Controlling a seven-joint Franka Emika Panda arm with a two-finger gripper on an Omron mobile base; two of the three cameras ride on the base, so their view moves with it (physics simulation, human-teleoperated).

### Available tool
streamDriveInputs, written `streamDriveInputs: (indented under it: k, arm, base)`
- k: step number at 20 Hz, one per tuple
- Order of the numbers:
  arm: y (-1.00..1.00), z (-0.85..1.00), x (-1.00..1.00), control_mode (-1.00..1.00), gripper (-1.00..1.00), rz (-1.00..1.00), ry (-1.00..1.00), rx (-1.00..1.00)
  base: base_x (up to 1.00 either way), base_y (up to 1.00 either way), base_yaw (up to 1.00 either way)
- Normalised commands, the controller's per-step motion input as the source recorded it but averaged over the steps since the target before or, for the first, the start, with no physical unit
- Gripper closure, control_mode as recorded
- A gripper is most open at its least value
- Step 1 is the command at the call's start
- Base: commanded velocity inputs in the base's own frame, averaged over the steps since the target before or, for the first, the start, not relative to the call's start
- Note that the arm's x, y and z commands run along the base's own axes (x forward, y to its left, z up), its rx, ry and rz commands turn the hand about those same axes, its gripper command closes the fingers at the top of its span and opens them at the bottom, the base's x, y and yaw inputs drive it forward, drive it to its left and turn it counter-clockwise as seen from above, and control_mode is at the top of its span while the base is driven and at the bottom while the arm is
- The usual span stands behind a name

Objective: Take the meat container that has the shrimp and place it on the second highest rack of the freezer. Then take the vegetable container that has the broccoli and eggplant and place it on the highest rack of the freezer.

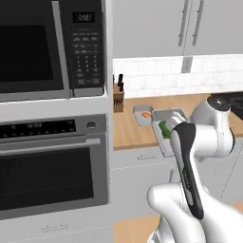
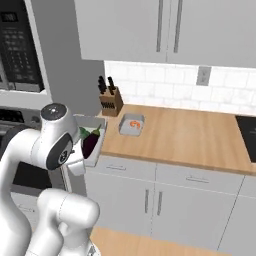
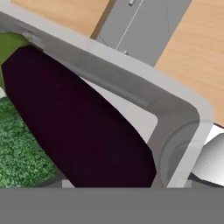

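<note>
Grey vegetable container (image 2: 95,145), carrying eggplant (image 3: 74,127) and broccoli (image 3: 19,153), is held in the air by the gripper in front of the wooden counter (image 2: 190,135) (gripper's finger spread cannot be told).

White arm (image 1: 204,142) folded forward, elbow up, wrist angled downward.

The lighting is even and bright in all three views, flat as in a rendered scene, with no clear single source. Shadows are soft: a faint one lies under the wall cabinets (image 2: 165,30) on the tiled backsplash (image 2: 165,85), and the worktop (image 2: 190,135) shows almost none. The black oven glass (image 1: 45,178) carries only a dull sheen, no glare. Both base views are slightly soft and blocky. In the hand view the eggplant (image 3: 78,127) looms close, its edges sharp, its surface nearly featureless.
</note>
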Motion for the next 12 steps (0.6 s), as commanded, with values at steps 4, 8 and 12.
streamDriveInputs:
  k: [4,8,12]
  arm:
    - [0.00,0.00,0.00,1.00,1.00,0.00,0.00,0.00]
    - [0.00,0.00,0.00,1.00,1.00,0.00,0.00,0.00]
    - [0.00,0.00,0.00,1.00,1.00,0.00,0.00,0.00]
  base:
    - [-0.94,0.42,0.00]
    - [-0.30,0.83,0.00]
    - [0.00,1.00,0.00]
